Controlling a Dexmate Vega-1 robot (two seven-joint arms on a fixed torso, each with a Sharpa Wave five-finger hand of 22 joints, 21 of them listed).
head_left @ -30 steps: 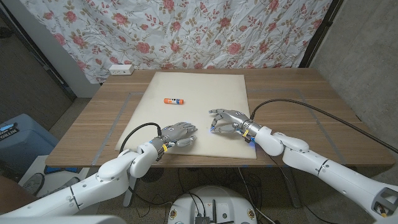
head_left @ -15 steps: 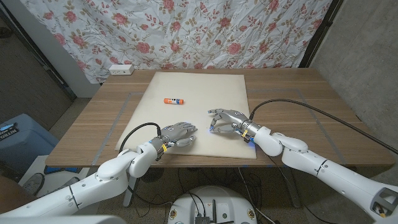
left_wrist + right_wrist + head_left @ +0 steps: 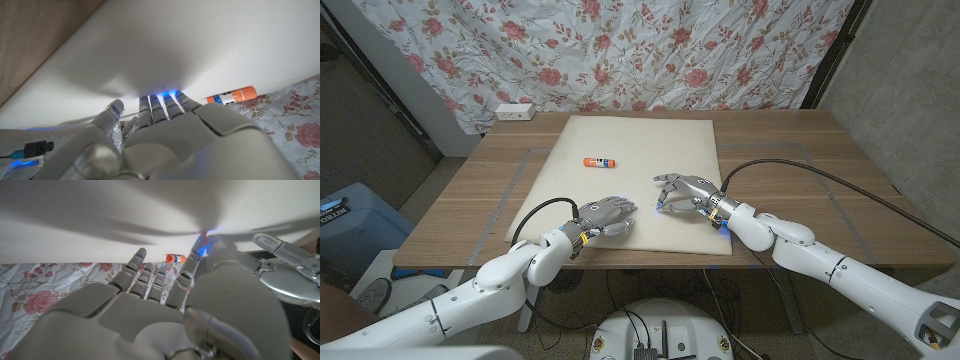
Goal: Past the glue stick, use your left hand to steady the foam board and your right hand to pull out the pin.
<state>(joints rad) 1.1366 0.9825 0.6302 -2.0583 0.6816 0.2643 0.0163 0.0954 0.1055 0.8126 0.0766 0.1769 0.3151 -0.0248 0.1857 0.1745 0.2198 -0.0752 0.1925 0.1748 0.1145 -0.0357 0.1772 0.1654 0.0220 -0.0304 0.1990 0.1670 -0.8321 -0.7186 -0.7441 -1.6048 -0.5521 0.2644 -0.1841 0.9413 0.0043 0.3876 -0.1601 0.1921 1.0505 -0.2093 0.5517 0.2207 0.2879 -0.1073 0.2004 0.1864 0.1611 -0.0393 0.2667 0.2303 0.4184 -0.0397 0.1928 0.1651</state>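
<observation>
Both sets of fingers sit on the foam board: my right hand curls them around the small pink pin, though I cannot tell if it is pinched. My left hand presses its fingers outstretched on the board's near edge, holding nothing. Farther out on the worktop, the glue stick lies on the board.

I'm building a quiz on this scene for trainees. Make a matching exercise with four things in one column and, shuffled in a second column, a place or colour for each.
Things:
1. glue stick
2. foam board
3. left hand
4. power strip

Descriptions:
A. white, at the table's far left corner
B. orange, lying on the board's far half
C. cream, covering the table's middle
D. on the board's near edge

Pairs: 1-B, 2-C, 3-D, 4-A
</observation>
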